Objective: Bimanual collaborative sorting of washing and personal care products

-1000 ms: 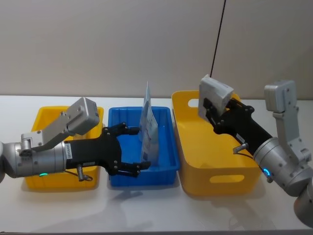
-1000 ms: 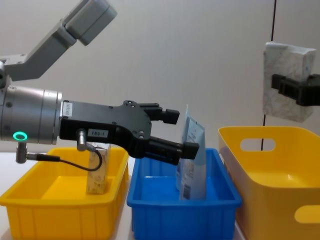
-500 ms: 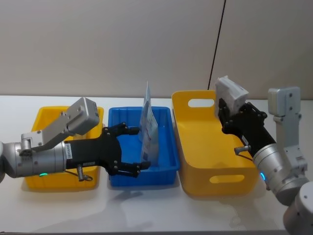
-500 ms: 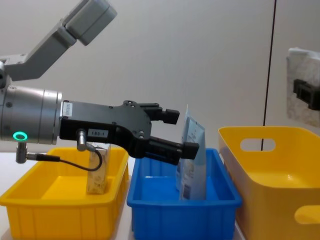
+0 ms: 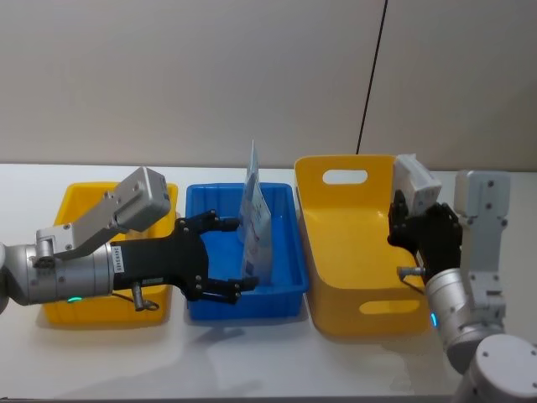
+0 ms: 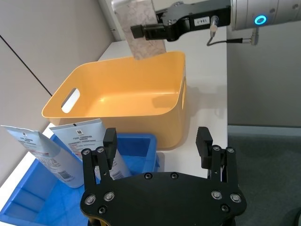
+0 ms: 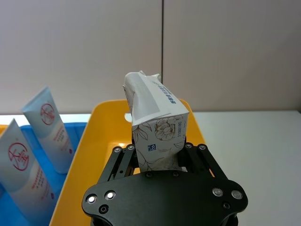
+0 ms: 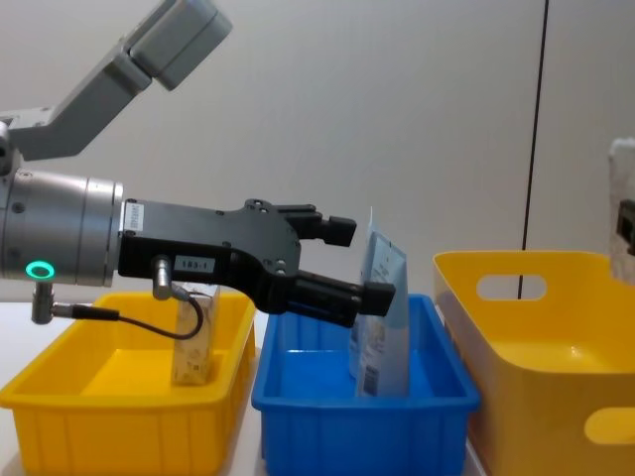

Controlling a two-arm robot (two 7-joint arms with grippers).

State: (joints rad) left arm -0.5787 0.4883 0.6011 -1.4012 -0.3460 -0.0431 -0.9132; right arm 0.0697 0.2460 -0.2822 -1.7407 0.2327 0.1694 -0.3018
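In the last sec my R claw (image 5: 409, 220), still pinching the boxy pack (image 5: 414, 178), slid from mid-bin to the big yellow bin's (image 5: 369, 323) right rim, so no drop yet; L claw (image 5: 230, 254) stayed spread by the pouch (image 5: 256, 222).

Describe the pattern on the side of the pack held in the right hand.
Brown floral line drawing on the pale pack; clearest in the right wrist view.

We read this as a robotics lab, prob. a test cell: a two-armed robot's left hand (image 5: 234, 254) & right hand (image 5: 409, 211) over a plain white surface (image 5: 252, 357) w/ a blue bin (image 5: 243, 307) & large yellow bin (image 5: 369, 323), bare grey wall panels (image 5: 168, 75) behind.
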